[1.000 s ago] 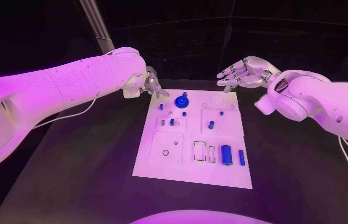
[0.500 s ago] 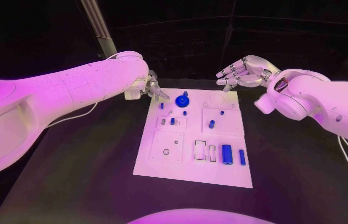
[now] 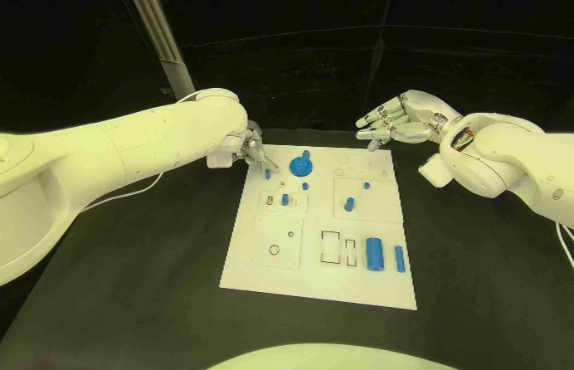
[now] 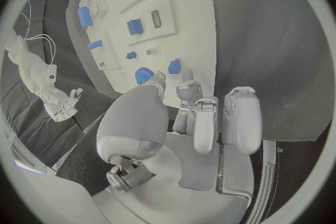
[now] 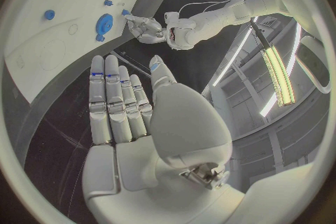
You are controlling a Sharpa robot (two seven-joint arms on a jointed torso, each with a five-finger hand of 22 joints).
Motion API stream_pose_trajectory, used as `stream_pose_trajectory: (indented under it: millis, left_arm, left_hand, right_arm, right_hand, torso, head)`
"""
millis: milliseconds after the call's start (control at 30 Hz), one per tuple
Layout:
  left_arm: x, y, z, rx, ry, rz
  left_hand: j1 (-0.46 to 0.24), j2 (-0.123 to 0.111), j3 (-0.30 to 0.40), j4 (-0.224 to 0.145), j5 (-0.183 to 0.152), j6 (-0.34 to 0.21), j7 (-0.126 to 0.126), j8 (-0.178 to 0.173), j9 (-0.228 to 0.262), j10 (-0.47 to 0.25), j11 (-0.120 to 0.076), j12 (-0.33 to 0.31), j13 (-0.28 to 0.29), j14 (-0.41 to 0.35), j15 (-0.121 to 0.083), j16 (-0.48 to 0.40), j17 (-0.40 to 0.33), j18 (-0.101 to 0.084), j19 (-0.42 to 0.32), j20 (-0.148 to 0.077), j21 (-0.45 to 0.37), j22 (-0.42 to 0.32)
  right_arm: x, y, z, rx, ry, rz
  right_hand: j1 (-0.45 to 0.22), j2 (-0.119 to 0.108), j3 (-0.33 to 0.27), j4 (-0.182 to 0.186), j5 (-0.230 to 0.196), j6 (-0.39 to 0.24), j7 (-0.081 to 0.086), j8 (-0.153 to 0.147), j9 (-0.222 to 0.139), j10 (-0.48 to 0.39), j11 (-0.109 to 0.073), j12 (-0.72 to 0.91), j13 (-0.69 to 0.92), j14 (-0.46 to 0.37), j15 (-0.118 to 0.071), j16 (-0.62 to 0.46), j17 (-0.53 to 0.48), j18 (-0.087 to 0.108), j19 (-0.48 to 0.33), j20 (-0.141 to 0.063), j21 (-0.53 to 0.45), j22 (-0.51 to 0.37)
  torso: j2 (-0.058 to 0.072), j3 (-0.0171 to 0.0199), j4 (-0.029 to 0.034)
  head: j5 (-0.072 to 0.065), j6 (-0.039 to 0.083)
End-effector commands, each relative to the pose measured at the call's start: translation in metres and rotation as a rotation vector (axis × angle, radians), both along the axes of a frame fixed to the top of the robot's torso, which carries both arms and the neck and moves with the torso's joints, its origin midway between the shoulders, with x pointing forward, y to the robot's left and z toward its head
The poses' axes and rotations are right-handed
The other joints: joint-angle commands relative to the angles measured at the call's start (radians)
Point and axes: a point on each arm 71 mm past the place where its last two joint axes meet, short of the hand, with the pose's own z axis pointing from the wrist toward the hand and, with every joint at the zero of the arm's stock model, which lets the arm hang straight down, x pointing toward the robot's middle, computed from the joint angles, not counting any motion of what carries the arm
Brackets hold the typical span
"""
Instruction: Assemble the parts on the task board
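Fingers of the left hand hover at the upper left corner of the task board, drawn close together with their tips just beside a small blue peg; whether they already touch it, or pinch anything, I cannot tell, though the left wrist view seems to show nothing between them. Moving right along the board's upper edge, a round blue knob-like part stands near the corner, and below it one tiny blue peg sits among the recesses of the middle block. Lower down, toward the frame's centre, two outlined rectangular slots look unfilled, and beside them a blue cylinder and a slimmer blue bar lie flat on the plate. These pieces look like stiff, light plastic, smooth enough to slip, so I'd judge a fingertip pinch across the sides of each one safest, the cylinder taken at its middle so it cannot roll. At upper right the right hand hangs above the table beyond the board's corner, fingers loosely curled and apart, holding nothing.
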Motion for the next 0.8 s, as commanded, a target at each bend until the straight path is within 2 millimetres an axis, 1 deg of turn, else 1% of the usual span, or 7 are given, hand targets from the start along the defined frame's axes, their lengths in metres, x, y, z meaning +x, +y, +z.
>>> stream_pose_trajectory:
  millis: [33, 400, 500, 633, 800]
  left_arm:
    - [-0.0009, -0.0021, -0.0012, 0.007, 0.014, -0.024]
    - [-0.0014, -0.0037, -0.0041, 0.001, 0.012, -0.027]
    - [-0.0009, -0.0042, -0.0038, -0.005, 0.000, -0.023]
    - [-0.0002, -0.0038, -0.0036, -0.022, -0.008, -0.009]
    - [-0.0002, -0.0036, -0.0039, -0.046, -0.001, 0.005]
  left_hand:
    - [0.010, 0.000, 0.000, -0.008, -0.002, 0.006, -0.001, 0.005, -0.002, 0.007, 0.000, 0.003, 0.001, 0.104, -0.003, 0.003, 0.263, 0.005, 0.022, -0.002, 0.005, 0.037]
    - [0.024, 0.007, 0.001, -0.011, -0.002, 0.009, -0.002, 0.006, -0.003, 0.009, -0.001, 0.005, 0.002, 0.104, -0.004, 0.003, 0.263, 0.004, 0.023, -0.002, 0.006, 0.039]
    - [0.033, 0.015, 0.005, -0.013, -0.002, 0.010, -0.002, 0.007, -0.004, 0.010, -0.001, 0.006, 0.003, 0.104, -0.004, 0.003, 0.263, 0.004, 0.023, -0.003, 0.007, 0.040]
    - [0.052, 0.035, 0.017, -0.018, -0.002, 0.011, -0.003, 0.007, -0.006, 0.012, -0.002, 0.008, 0.004, 0.104, -0.005, 0.003, 0.263, 0.004, 0.023, -0.004, 0.007, 0.042]
    - [0.074, 0.046, 0.030, -0.028, -0.002, 0.011, -0.004, 0.008, -0.008, 0.012, -0.003, 0.007, 0.002, 0.104, -0.006, 0.003, 0.263, 0.003, 0.024, -0.004, 0.008, 0.045]
  right_arm:
    - [-0.0002, 0.0015, 0.0013, 0.003, -0.004, 0.011]
    - [0.0001, 0.0020, 0.0014, 0.004, -0.006, 0.011]
    - [0.0003, 0.0020, 0.0013, 0.003, -0.005, 0.011]
    - [0.0005, 0.0020, 0.0012, 0.003, -0.005, 0.011]
    - [0.0006, 0.0023, 0.0011, 0.003, -0.004, 0.012]
  right_hand:
    - [-0.007, 0.001, -0.006, -0.001, 0.004, -0.009, 0.000, -0.003, -0.001, -0.009, -0.001, 0.002, -0.002, -0.005, 0.000, -0.004, -0.002, 0.004, 0.001, 0.004, -0.007, -0.002]
    - [-0.006, 0.002, -0.006, -0.002, 0.004, -0.009, 0.000, -0.003, -0.001, -0.009, -0.001, 0.002, -0.002, -0.005, 0.000, -0.004, -0.002, 0.005, 0.001, 0.004, -0.008, -0.002]
    - [-0.006, 0.002, -0.006, -0.002, 0.004, -0.009, 0.000, -0.003, -0.001, -0.009, -0.001, 0.002, -0.002, -0.005, 0.000, -0.004, -0.002, 0.005, 0.001, 0.004, -0.008, -0.002]
    - [-0.006, 0.002, -0.006, -0.002, 0.004, -0.009, 0.000, -0.003, -0.001, -0.009, -0.001, 0.002, -0.002, -0.005, 0.000, -0.004, -0.002, 0.005, 0.001, 0.004, -0.008, -0.002]
    - [-0.006, 0.002, -0.006, -0.002, 0.004, -0.009, 0.000, -0.003, -0.001, -0.009, -0.001, 0.002, -0.002, -0.005, 0.000, -0.004, -0.002, 0.005, 0.001, 0.004, -0.008, -0.002]
  torso:
    - [0.000, -0.0001, 0.0002]
    - [0.000, -0.0002, 0.0000]
    - [0.000, -0.0005, 0.0004]
    - [0.000, -0.0001, 0.0003]
    - [0.000, 0.0000, 0.0000]
  head:
    - [0.000, 0.000]
    - [0.001, -0.001]
    - [0.001, -0.001]
    - [0.001, -0.002]
    - [0.000, -0.003]
